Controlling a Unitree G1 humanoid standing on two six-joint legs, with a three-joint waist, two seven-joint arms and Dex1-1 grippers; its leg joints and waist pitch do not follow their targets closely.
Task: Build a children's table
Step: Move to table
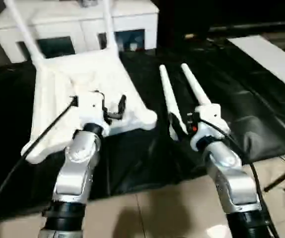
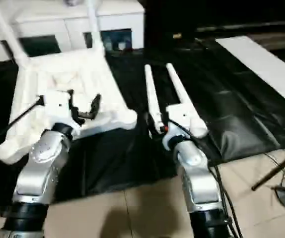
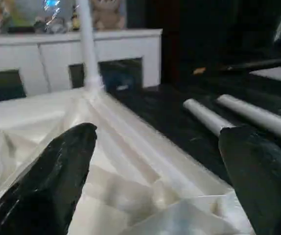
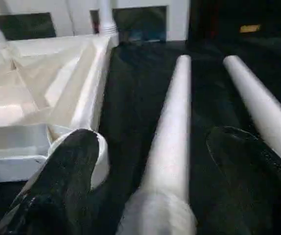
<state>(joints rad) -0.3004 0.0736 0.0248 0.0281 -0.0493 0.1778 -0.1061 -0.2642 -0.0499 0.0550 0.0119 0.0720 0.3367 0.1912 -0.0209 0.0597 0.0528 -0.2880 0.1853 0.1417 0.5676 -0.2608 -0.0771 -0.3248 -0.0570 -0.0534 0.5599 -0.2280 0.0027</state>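
The white tabletop [image 1: 83, 89] lies upside down on the black mat, ribbed underside up. Two legs stand in its far corner sockets, one on the left [image 1: 26, 32] and one on the right [image 1: 110, 25]. Two loose legs [image 1: 167, 94] [image 1: 194, 87] lie side by side on the mat to its right. My left gripper [image 1: 111, 106] hovers open over the tabletop's near right part, nothing between its fingers [image 3: 67, 166]. My right gripper [image 1: 182, 124] is open and straddles the thick near end of the left loose leg [image 4: 172, 127], one finger [image 4: 67, 181] on each side.
A white cabinet [image 1: 73, 25] with glass-fronted shelves stands just behind the tabletop. A white board [image 1: 276, 57] lies at the back right. The black mat [image 1: 132, 158] ends at tiled floor [image 1: 157, 213] near me. A dark rod [image 1: 281, 181] leans at the right edge.
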